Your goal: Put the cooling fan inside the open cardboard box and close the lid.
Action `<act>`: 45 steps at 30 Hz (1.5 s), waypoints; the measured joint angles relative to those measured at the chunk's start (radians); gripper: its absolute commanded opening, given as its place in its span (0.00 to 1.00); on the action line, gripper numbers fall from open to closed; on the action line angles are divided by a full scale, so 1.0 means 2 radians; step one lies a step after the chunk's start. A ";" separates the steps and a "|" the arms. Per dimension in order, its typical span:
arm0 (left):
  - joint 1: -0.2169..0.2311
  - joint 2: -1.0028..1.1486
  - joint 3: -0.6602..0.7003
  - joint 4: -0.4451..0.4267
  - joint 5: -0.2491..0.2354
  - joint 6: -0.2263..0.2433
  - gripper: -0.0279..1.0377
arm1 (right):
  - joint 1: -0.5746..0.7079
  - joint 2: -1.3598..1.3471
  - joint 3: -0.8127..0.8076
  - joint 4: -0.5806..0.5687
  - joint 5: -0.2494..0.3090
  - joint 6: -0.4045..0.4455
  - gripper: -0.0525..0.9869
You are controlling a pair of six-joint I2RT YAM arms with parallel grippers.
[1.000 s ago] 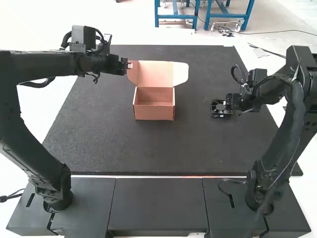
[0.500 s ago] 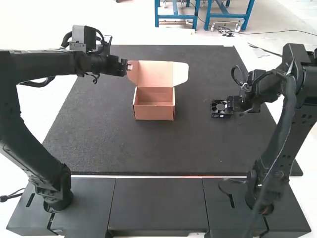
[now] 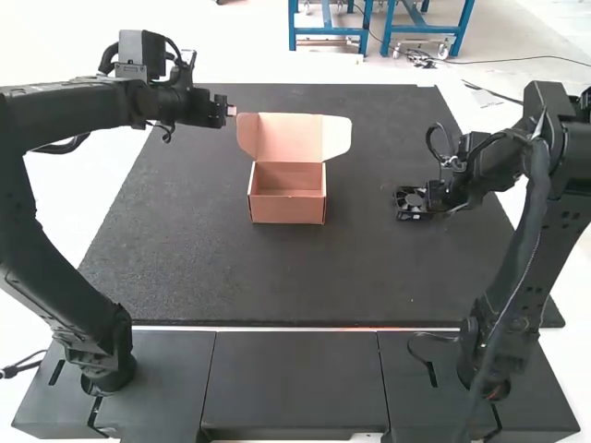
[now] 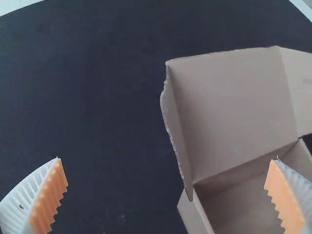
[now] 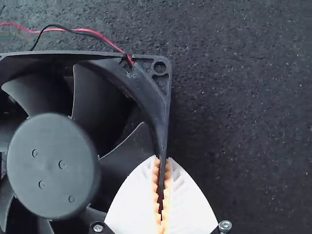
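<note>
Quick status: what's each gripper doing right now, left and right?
Left gripper: open, holding nothing, beside the cardboard box lid.
Right gripper: shut on the edge of the cooling fan frame.

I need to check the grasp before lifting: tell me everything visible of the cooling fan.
The cooling fan is a black, plastic-looking square frame with curved blades around a round hub, and thin red and black wires leaving one corner. It is at the black mat's right side, apart from the cardboard box. The right gripper's fingers are shut on one frame edge.
</note>
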 measured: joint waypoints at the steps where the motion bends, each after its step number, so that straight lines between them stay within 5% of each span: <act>1: 0.000 0.000 0.005 -0.003 0.000 0.000 0.92 | 0.001 0.002 0.004 -0.006 0.000 -0.002 0.03; 8: 0.001 0.000 0.030 -0.025 0.000 0.002 0.92 | 0.002 0.004 0.019 -0.031 0.002 -0.012 0.03; 12: 0.012 0.000 0.030 -0.046 0.003 0.004 0.93 | 0.002 -0.003 0.042 -0.096 0.001 -0.025 0.03; 20: 0.031 -0.026 0.008 -0.043 0.013 0.005 0.93 | -0.022 -0.085 0.102 -0.442 -0.037 -0.136 0.03; 24: 0.030 -0.042 -0.002 -0.039 0.017 0.005 0.93 | -0.011 -0.142 0.115 -0.548 -0.074 -0.171 0.03; 29: 0.010 -0.042 -0.003 -0.037 0.021 0.003 0.93 | 0.108 -0.173 0.116 -0.526 -0.119 -0.123 0.03; 34: -0.016 -0.042 -0.015 -0.034 0.023 -0.004 0.93 | 0.248 -0.168 0.121 -0.386 -0.146 0.002 0.03; 40: -0.017 -0.042 -0.018 -0.022 0.024 -0.014 0.93 | 0.316 -0.112 0.204 -0.326 -0.150 0.126 0.03; 45: -0.013 -0.042 -0.024 -0.009 0.018 -0.023 0.93 | 0.328 -0.052 0.272 -0.297 -0.128 0.184 0.03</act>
